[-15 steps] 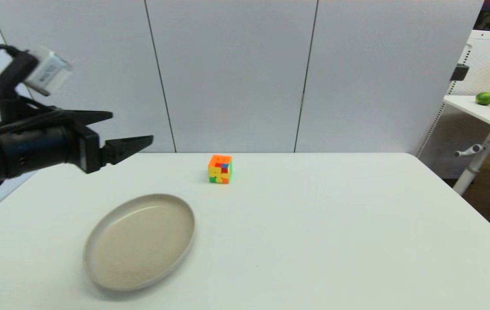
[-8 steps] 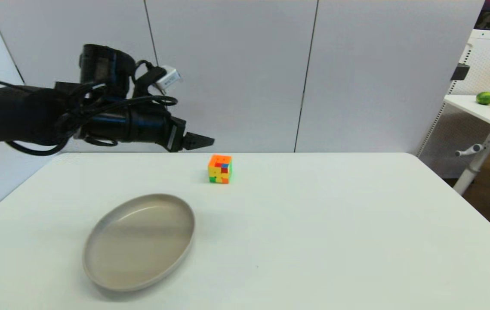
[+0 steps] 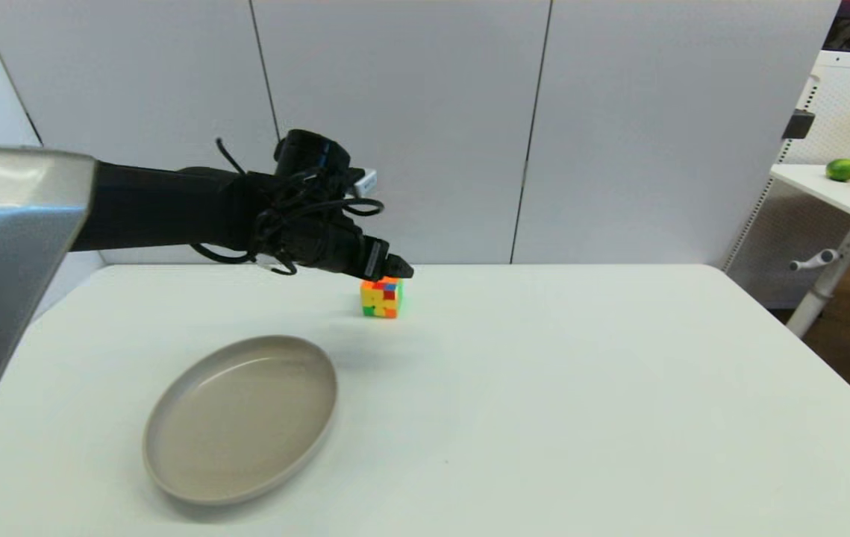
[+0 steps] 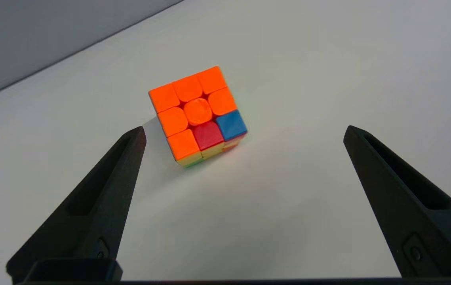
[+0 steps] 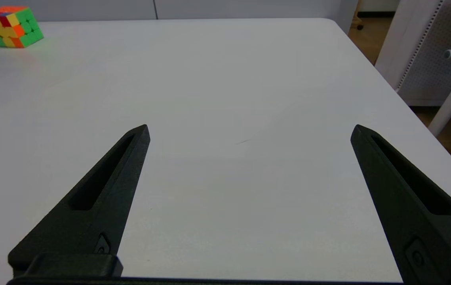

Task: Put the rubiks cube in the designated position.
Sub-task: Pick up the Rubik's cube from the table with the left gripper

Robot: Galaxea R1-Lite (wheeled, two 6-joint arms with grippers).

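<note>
Looks like a lab or test room: a bare white table (image 3: pixel 544 388) against plain grey partition panels (image 3: pixel 395 127), and a second white desk (image 3: pixel 842 195) off to the side holding some fruit (image 3: pixel 841 170).

One rubiks cube (image 3: pixel 381 297) and one beige plate (image 3: pixel 241 417) sit on the single white surface (image 3: pixel 544 388). Two end effectors show: the left end effector (image 4: pixel 243 130) and right end effector (image 5: pixel 249 128). The side table (image 3: pixel 835 190) holds perhaps three small items.
</note>
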